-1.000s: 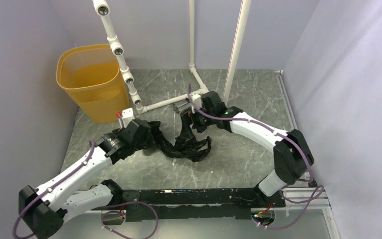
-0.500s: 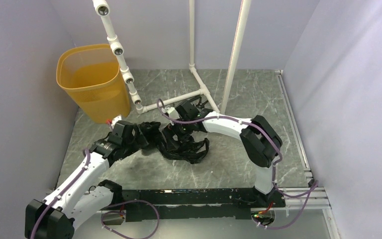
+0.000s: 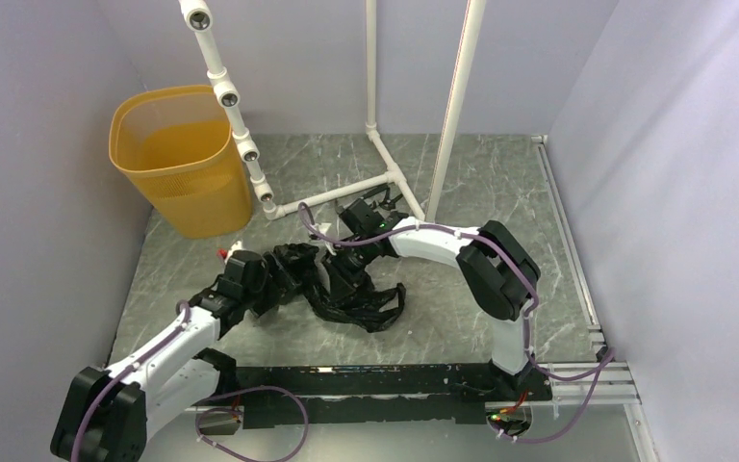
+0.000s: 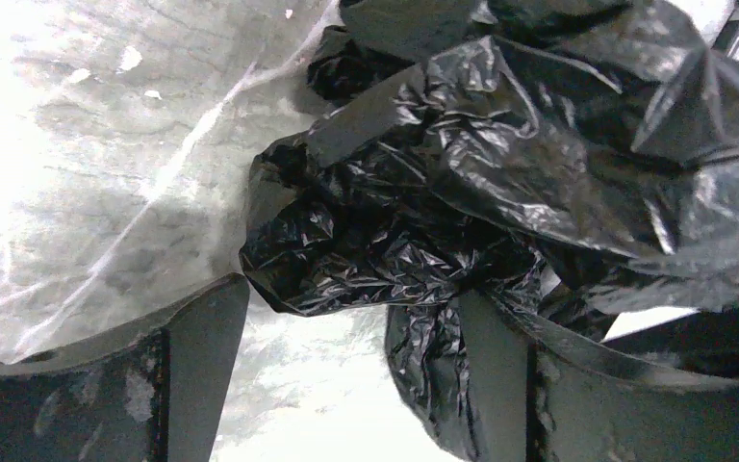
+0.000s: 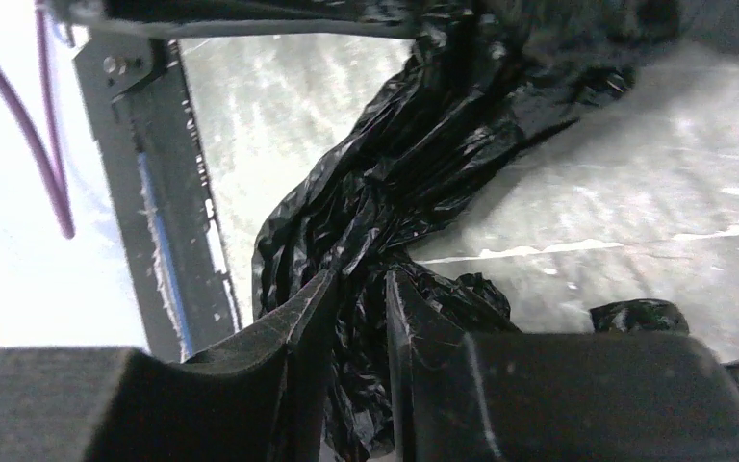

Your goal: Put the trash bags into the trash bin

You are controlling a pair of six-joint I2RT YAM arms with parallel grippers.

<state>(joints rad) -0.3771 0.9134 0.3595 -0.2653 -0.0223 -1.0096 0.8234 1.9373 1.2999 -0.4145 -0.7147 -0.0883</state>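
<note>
The black crinkled trash bag (image 3: pixel 370 303) lies bunched on the grey marble table, in the middle. My right gripper (image 3: pixel 344 279) reaches down onto its middle part. In the right wrist view the fingers (image 5: pixel 303 327) stand close together with a fold of the trash bag (image 5: pixel 385 202) pinched between them. My left gripper (image 3: pixel 298 265) sits at the bag's left end. Its jaws are open wide in the left wrist view, with the trash bag (image 4: pixel 500 164) bulging at the fingertips (image 4: pixel 486 337) and a fold hanging beside the right one. The yellow-orange trash bin (image 3: pixel 181 159) stands upright at the back left.
A white pipe frame (image 3: pixel 332 197) lies on the table behind the bag, with uprights rising from it. A black rail (image 3: pixel 375 380) runs along the near edge. Lavender walls close in left, right and back.
My right arm swung left and down from near the pipe onto the bag, and its jaws closed on a fold. The left arm moved down toward the bag, its jaws still wide.
</note>
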